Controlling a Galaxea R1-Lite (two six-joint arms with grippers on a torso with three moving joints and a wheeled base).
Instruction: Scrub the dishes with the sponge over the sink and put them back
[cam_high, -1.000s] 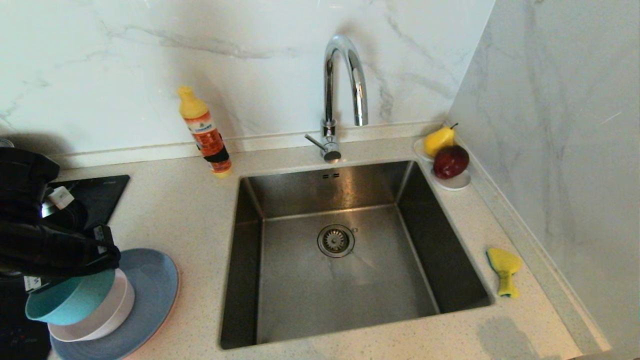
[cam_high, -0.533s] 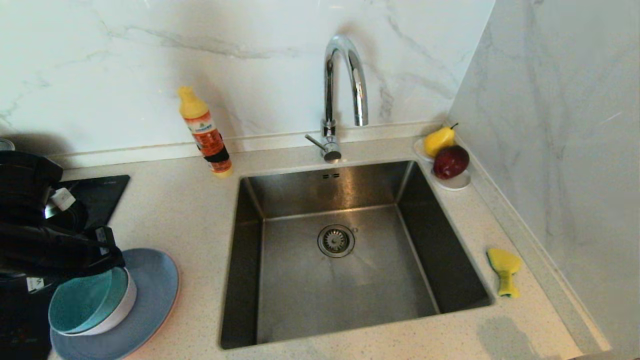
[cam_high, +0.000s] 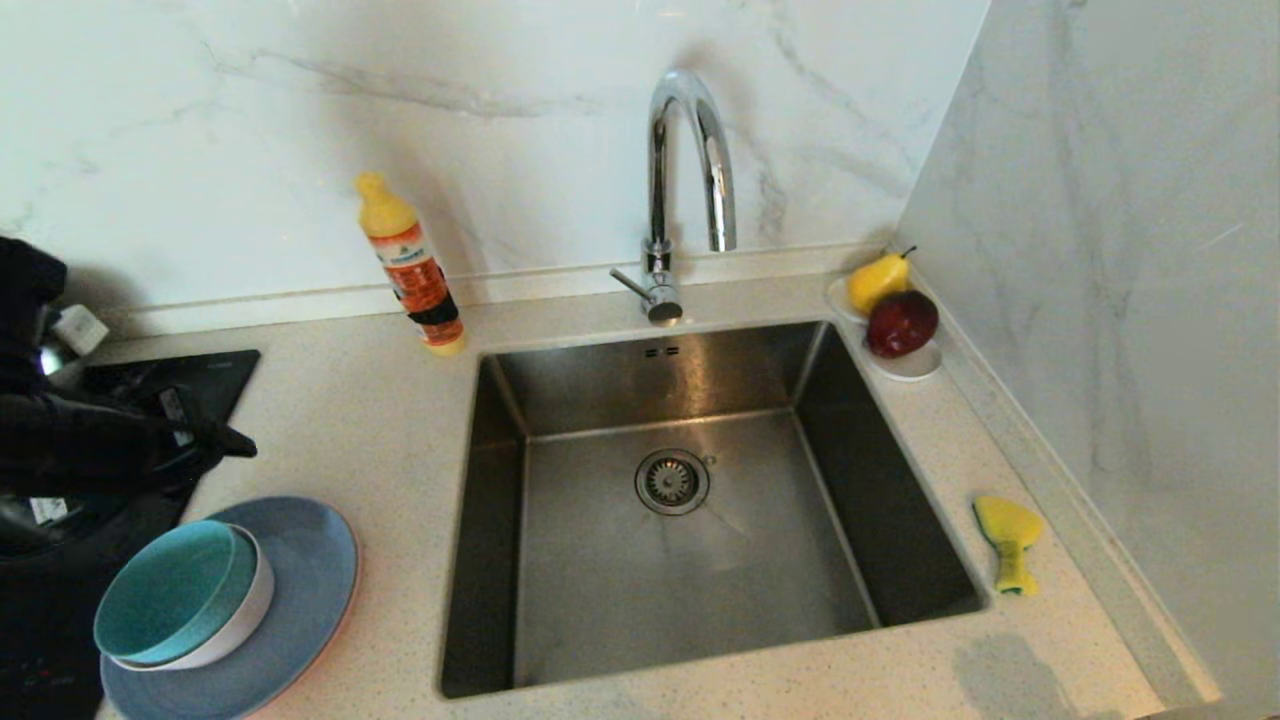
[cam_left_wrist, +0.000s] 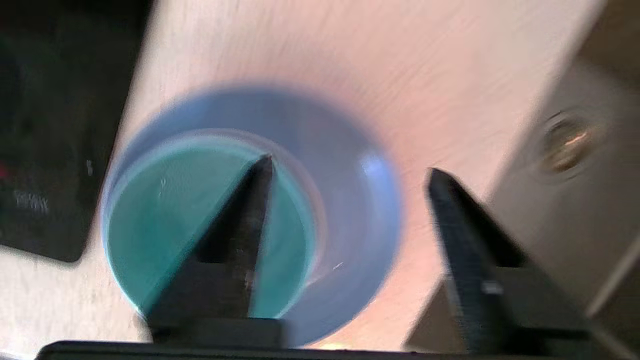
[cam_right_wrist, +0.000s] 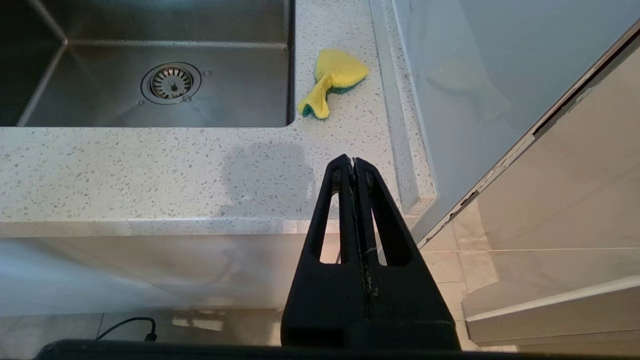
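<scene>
Teal bowl (cam_high: 172, 590) stacked on the counter, left gripper (cam_left_wrist: 345, 172) released above it.

The bowl sits mouth-up, slightly tilted, nested in the pink bowl (cam_high: 235, 625) on the grey-blue plate (cam_high: 305, 580), at 9 o'clock of the sink (cam_high: 690, 500). The gripper's jaws stand apart, holding nothing, at the bowl's 12 o'clock. The sponge (cam_high: 1008, 540) lies at the sink's 3 o'clock, long axis running 12 to 6. The right gripper (cam_right_wrist: 354, 162) hangs clenched above the counter edge.

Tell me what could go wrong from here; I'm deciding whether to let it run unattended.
1. The teal bowl sits tilted in the pink bowl on the plates; a knock from the open left claw above might slide it off.
2. The stack lies near the counter's front edge, so it could fall.
3. The sponge lies crumpled near the sink rim; a poor grab by the shut right claw may drop it in.
</scene>
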